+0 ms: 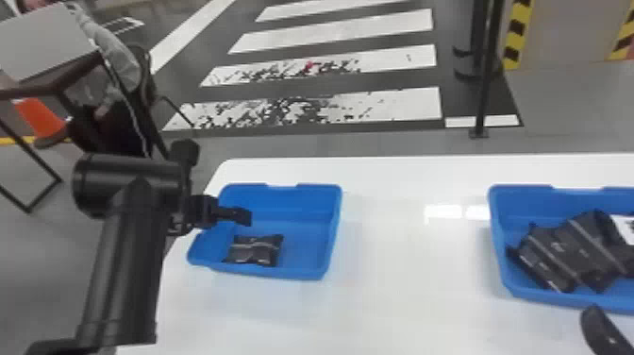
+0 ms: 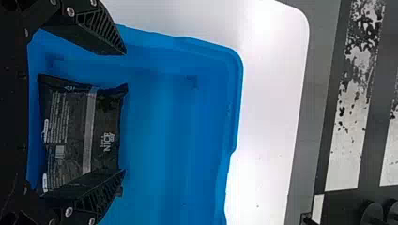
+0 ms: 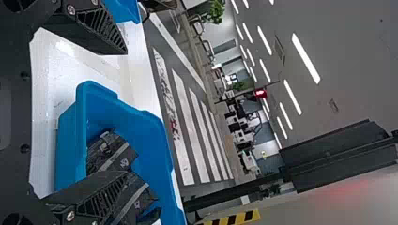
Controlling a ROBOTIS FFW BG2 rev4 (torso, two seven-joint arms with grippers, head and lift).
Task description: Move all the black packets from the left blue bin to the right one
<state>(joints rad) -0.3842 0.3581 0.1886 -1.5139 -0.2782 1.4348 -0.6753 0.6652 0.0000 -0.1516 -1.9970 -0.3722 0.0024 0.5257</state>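
My left gripper is over the left part of the left blue bin, above a single black packet lying on the bin floor. In the left wrist view the left gripper stands open, with the black packet flat below and between its spread fingers. My right gripper shows partly at the lower right, in front of the right blue bin, which holds several black packets. The right wrist view shows the right gripper open and empty, with packets in the bin beyond.
Both bins stand on a white table, with a wide gap of tabletop between them. Past the table's far edge, a black post stands on the floor. At the far left is a chair beside a grey-topped desk.
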